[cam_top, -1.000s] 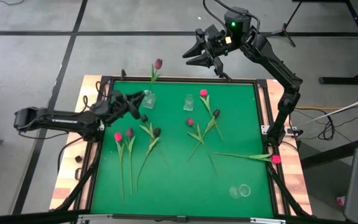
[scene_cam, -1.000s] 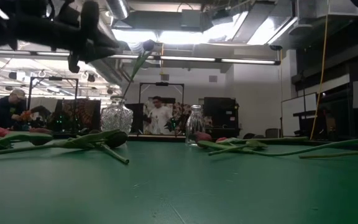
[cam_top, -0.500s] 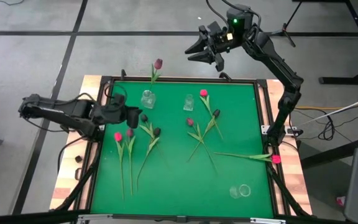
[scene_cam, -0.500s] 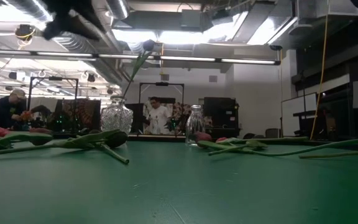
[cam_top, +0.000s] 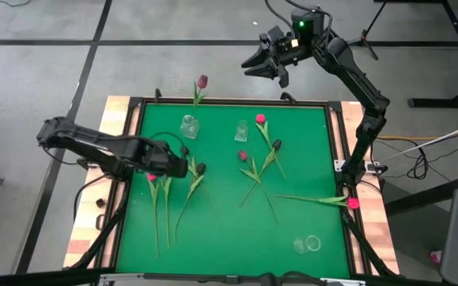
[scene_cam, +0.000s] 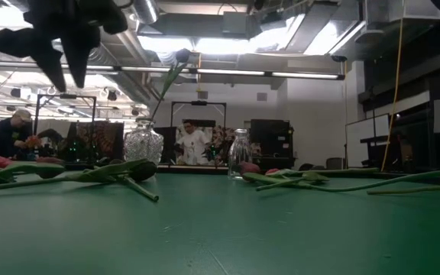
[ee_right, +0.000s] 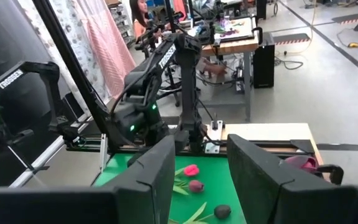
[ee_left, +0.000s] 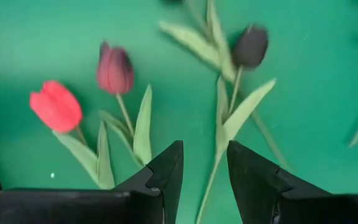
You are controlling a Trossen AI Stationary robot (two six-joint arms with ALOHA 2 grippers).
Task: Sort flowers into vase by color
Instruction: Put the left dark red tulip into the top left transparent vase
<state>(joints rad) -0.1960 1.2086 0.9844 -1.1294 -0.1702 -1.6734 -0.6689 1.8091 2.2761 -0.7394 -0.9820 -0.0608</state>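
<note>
Left gripper (ee_left: 201, 180) over loose flowers, empty, fingers slightly parted.
Just ahead of it on the desk (cam_top: 293, 183) lie a pink tulip (ee_left: 56, 106), a dark red tulip (ee_left: 115, 68) and a near-black tulip (ee_left: 250, 45), stems close together. Risk: the narrow opening could pinch two stems or a leaf at once, mixing colours. Right gripper (cam_top: 265, 65) waits beyond the desk, open, holding nothing.
</note>
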